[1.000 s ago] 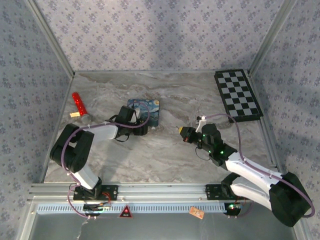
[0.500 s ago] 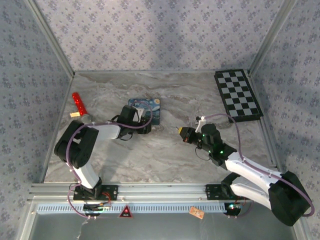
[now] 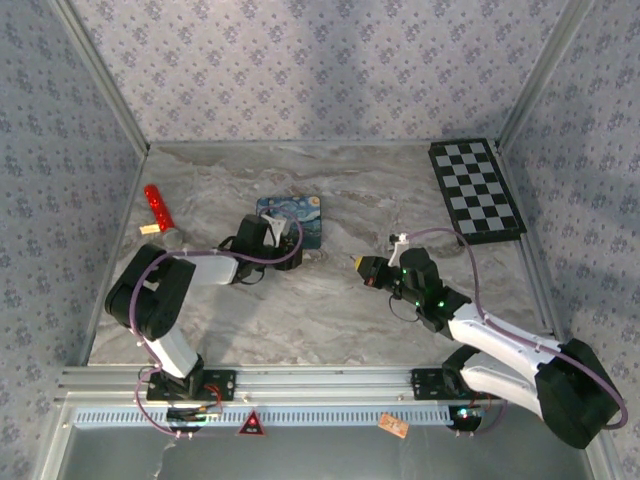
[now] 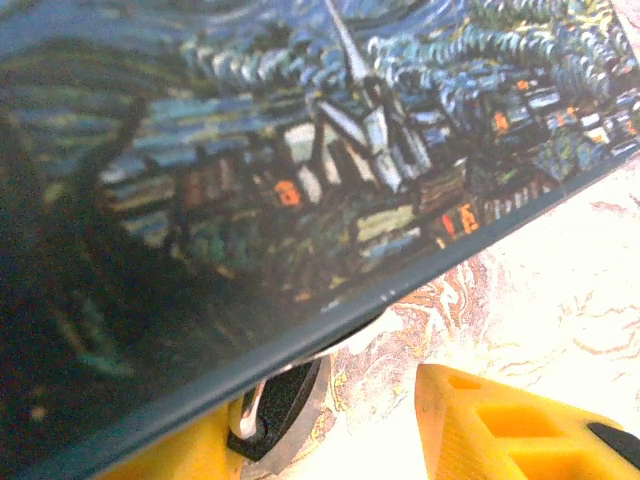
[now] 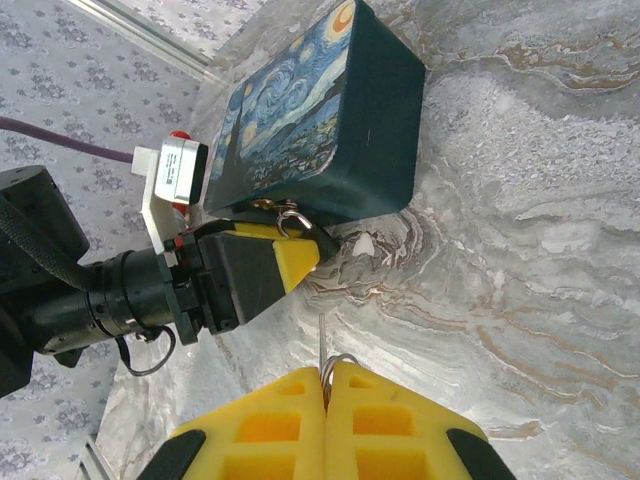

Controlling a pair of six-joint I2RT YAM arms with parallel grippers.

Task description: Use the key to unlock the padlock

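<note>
The padlock [image 4: 283, 400] is small and black, with a silver shackle [image 4: 243, 420]. It hangs from the latch of a Starry Night box [image 4: 300, 170]. My left gripper [image 4: 325, 425] is open around it: the lock rests against the left finger, and the right finger [image 4: 500, 425] stands apart. In the right wrist view the shackle [image 5: 291, 217] shows between that left gripper's finger [image 5: 285, 268] and the box [image 5: 330, 130]. My right gripper [image 5: 327, 378] is shut on the key [image 5: 322, 340], whose blade points toward the lock. In the top view the right gripper [image 3: 364, 267] sits right of the left gripper [image 3: 278, 243].
A red cylinder [image 3: 157, 206] lies at the left of the marble table [image 3: 330, 320]. A checkerboard [image 3: 477, 190] lies at the back right. The box [image 3: 293, 217] stands just beyond the left gripper. Bare marble separates the two grippers.
The right gripper has edged slightly left toward the box with the key. The left arm has shifted a little while its gripper stays at the box's near edge.
</note>
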